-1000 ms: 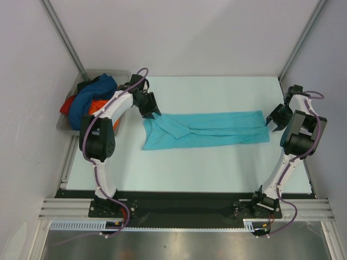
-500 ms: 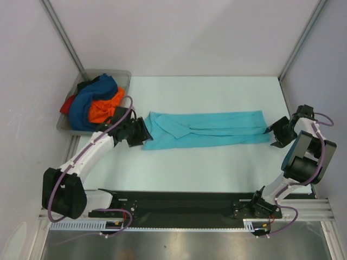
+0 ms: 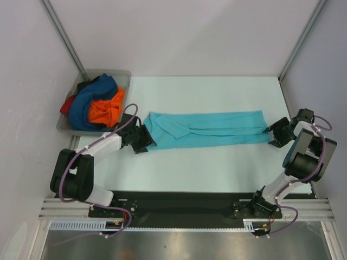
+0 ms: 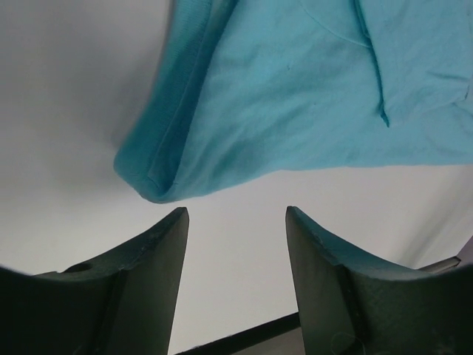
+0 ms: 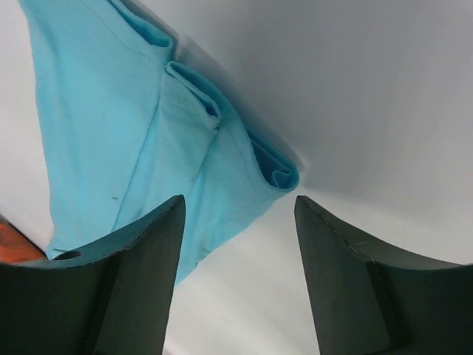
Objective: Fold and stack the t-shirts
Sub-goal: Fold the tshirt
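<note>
On the pale table (image 3: 217, 165) the turquoise t-shirt (image 3: 211, 130) lies folded (a long band); left gripper (image 3: 146, 138) and right gripper (image 3: 272, 132) flank its ends, jaws wide, empty.

Left tool (image 3: 146, 140) sits low toward the left edge of the surface (image 3: 217, 168), jaws spread and empty. Right tool (image 3: 270, 132) is low at the right edge, jaws spread too.

On table (image 3: 217, 162), mid: single t-shirt (image 3: 211, 130), stretched left to right. Just beside its left end: left gripper (image 3: 146, 141). Just beside right end: right gripper (image 3: 270, 134). In tray (image 3: 122, 76), far-left corner: other t-shirts (image 3: 95, 105), heaped, well apart.
</note>
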Tool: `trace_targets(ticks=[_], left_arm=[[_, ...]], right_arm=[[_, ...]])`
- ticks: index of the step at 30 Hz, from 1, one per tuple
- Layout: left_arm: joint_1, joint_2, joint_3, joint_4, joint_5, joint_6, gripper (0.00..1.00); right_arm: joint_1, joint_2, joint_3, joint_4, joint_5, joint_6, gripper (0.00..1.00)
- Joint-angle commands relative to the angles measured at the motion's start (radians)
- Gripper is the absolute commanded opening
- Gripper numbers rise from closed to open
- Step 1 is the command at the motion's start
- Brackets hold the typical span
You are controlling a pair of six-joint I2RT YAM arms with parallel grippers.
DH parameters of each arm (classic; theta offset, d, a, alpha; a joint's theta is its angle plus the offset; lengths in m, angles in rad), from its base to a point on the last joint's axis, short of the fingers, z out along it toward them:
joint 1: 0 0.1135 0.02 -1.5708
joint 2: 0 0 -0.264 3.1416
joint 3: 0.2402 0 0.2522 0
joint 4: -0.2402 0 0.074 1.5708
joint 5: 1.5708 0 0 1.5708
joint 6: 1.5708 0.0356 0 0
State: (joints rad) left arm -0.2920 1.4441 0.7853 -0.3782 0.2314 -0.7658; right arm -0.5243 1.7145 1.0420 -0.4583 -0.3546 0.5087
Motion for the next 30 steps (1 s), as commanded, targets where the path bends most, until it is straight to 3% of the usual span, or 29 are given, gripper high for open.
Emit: trace_targets(ticks=[1,6,9,15,19,22,23,27,30], left_arm=[[0.017,0.009,-0.024,0.041,-0.029,-0.032,0.62],[0.033,0.038,-0.024,0.038,-0.024,-0.032,0.65],[0.045,0.093,-0.005,0.038,-0.018,-0.015,0.60],[0.059,0.130,0.012,0.039,-0.047,0.017,0.31],[0.065,0.170,0.049,0.001,-0.076,0.054,0.00],[0.068,0.194,0.078,-0.022,-0.105,0.079,0.00],[0.070,0.197,0.086,-0.031,-0.116,0.082,0.00],[0.071,0.177,0.077,-0.064,-0.159,0.082,0.00],[0.073,0.144,0.028,-0.076,-0.153,0.069,0.00]], right_arm=[[-0.017,-0.004,-0.010,-0.006,0.012,0.005,0.66],[-0.025,0.000,-0.020,-0.020,0.022,0.016,0.64],[-0.025,0.031,-0.030,-0.003,0.016,0.036,0.60],[-0.025,0.049,-0.046,0.012,0.045,0.030,0.47],[-0.025,0.074,-0.005,0.000,0.084,0.013,0.35],[-0.025,0.105,0.047,-0.051,0.135,-0.015,0.12],[-0.025,0.111,0.061,-0.090,0.156,-0.022,0.00],[-0.025,0.106,0.108,-0.177,0.316,-0.074,0.00],[-0.025,0.091,0.122,-0.203,0.351,-0.107,0.00]])
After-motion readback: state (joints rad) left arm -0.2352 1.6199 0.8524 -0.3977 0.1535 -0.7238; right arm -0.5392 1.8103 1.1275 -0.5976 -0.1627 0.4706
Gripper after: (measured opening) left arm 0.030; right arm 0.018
